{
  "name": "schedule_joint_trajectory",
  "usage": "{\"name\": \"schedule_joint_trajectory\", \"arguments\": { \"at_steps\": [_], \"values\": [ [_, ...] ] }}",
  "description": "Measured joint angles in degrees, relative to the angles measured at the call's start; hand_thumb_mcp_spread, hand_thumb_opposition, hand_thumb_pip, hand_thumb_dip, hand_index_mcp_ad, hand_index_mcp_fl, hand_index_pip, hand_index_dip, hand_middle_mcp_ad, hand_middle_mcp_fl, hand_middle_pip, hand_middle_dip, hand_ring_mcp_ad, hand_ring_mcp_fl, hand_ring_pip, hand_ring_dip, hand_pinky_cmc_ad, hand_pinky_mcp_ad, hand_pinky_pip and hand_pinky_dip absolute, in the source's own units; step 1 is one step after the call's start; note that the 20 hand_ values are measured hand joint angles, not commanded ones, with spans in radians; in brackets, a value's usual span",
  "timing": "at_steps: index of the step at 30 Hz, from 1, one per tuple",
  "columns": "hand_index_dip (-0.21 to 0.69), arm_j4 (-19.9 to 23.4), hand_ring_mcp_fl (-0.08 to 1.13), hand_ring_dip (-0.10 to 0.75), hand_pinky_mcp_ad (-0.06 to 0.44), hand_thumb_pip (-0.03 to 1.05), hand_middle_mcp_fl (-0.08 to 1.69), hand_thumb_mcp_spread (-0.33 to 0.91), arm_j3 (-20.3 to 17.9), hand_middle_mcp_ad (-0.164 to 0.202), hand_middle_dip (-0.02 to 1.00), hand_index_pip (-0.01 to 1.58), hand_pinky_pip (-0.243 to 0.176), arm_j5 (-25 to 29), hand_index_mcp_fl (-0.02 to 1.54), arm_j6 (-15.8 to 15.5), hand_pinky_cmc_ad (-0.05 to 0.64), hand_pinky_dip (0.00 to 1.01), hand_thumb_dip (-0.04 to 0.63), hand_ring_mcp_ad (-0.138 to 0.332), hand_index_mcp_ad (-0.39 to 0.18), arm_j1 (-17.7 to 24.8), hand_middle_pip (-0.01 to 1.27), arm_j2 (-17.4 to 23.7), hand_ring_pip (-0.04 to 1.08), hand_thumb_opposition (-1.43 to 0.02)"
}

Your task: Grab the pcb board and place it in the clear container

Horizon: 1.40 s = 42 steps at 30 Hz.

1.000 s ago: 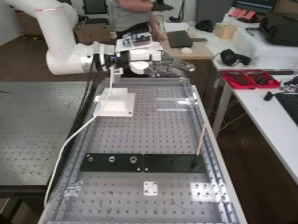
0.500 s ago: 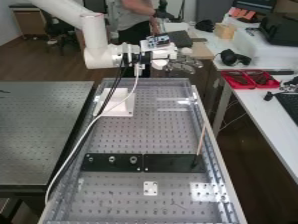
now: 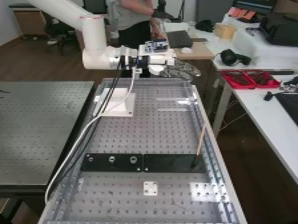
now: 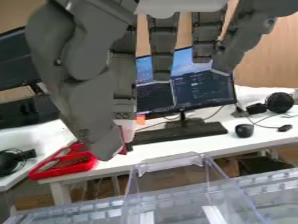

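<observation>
My hand (image 3: 178,70) is above the bench's far end in the high view, beyond the clear container (image 3: 175,104). In the wrist view the hand (image 4: 90,65) has its dark grey fingers extended and loosely apart, open, with nothing visible between them. The clear container (image 4: 183,192) stands below the fingers there, its transparent walls and upper rim catching light. On top of the arm's wrist, in the high view, sits a small circuit board (image 3: 156,46); I cannot tell whether it is the task's board.
A white block (image 3: 118,103) stands on the perforated bench (image 3: 126,135), left of the container. Nearer lie black plates (image 3: 113,161) and a thin upright stick (image 3: 201,140). Red trays (image 3: 249,79) rest on the right-hand table. A cable hangs from the arm across the bench's left side.
The arm has swung rightward in the high view, mostly between the two earlier frames. Since then the hand has shifted slightly left and lower, and its fingers look closer together.
</observation>
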Motion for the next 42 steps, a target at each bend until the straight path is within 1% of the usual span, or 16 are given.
{"name": "schedule_joint_trajectory", "arguments": {
  "at_steps": [8,13,16,19,26,31,34,37,38,39,40,41,42],
  "values": [
    [-0.031,-2.0,0.02,0.037,0.195,0.60,0.22,0.51,0.0,0.077,0.15,1.46,-0.042,1.3,0.58,0.4,0.316,0.32,0.237,0.211,-0.133,-1.0,0.12,-1.4,0.09,-0.94],
    [-0.031,-2.3,0.02,0.037,0.195,0.60,0.21,0.51,-0.2,0.077,0.15,1.46,-0.042,2.1,0.58,-0.2,0.316,0.32,0.237,0.211,-0.133,-1.7,0.12,-1.5,0.10,-0.94],
    [-0.031,-2.5,0.02,0.037,0.195,0.60,0.22,0.51,0.0,0.077,0.15,1.46,-0.042,2.5,0.58,0.0,0.316,0.32,0.237,0.211,-0.133,-2.1,0.12,-1.9,0.10,-0.95],
    [-0.031,-2.5,0.02,0.037,0.195,0.60,0.22,0.51,0.7,0.077,0.15,1.46,-0.042,2.9,0.58,0.5,0.316,0.32,0.237,0.211,-0.133,-2.4,0.13,-2.6,0.10,-0.94],
    [-0.031,-2.7,0.02,0.037,0.195,0.60,0.22,0.51,4.1,0.077,0.15,1.46,-0.042,3.2,0.58,1.7,0.316,0.32,0.237,0.211,-0.133,-3.2,0.12,-5.3,0.10,-0.94],
    [-0.031,-3.2,0.02,0.037,0.195,0.60,0.21,0.51,4.7,0.077,0.15,1.46,-0.042,2.9,0.58,1.8,0.316,0.32,0.237,0.211,-0.133,-3.3,0.12,-5.6,0.10,-0.94],
    [-0.031,-4.9,0.02,0.037,0.195,0.60,0.21,0.51,5.2,0.077,0.15,1.46,-0.042,2.7,0.59,2.2,0.316,0.32,0.237,0.211,-0.133,-3.4,0.13,-5.8,0.10,-0.95],
    [-0.035,-6.9,0.02,0.037,0.199,0.61,0.22,0.50,5.9,0.077,0.15,1.45,-0.042,2.5,0.54,3.0,0.316,0.35,0.237,0.211,-0.136,-3.6,0.13,-6.1,0.10,-0.94],
    [-0.038,-7.6,0.02,0.037,0.195,0.62,0.21,0.48,6.1,0.077,0.15,1.40,-0.042,2.3,0.57,3.5,0.316,0.38,0.239,0.211,-0.138,-3.6,0.13,-6.2,0.10,-0.94],
    [-0.028,-8.1,0.02,0.037,0.199,0.63,0.20,0.47,6.2,0.077,0.15,1.37,-0.042,2.2,0.43,3.9,0.316,0.41,0.239,0.211,-0.138,-3.7,0.13,-6.3,0.10,-0.93],
    [-0.047,-8.4,0.01,0.037,0.199,0.65,0.17,0.45,6.3,0.075,0.15,1.33,-0.042,2.0,0.27,4.1,0.316,0.43,0.236,0.215,-0.138,-3.7,0.13,-6.4,0.10,-0.91],
    [-0.051,-8.6,0.01,0.037,0.199,0.65,0.15,0.43,6.4,0.075,0.15,1.32,-0.045,1.8,0.21,4.3,0.316,0.45,0.239,0.213,-0.138,-3.7,0.13,-6.4,0.10,-0.90],
    [-0.052,-8.8,0.01,0.037,0.199,0.65,0.16,0.42,6.5,0.075,0.15,1.30,-0.045,1.7,0.21,4.5,0.318,0.48,0.236,0.215,-0.138,-3.8,0.13,-6.5,0.10,-0.88]
  ]
}}
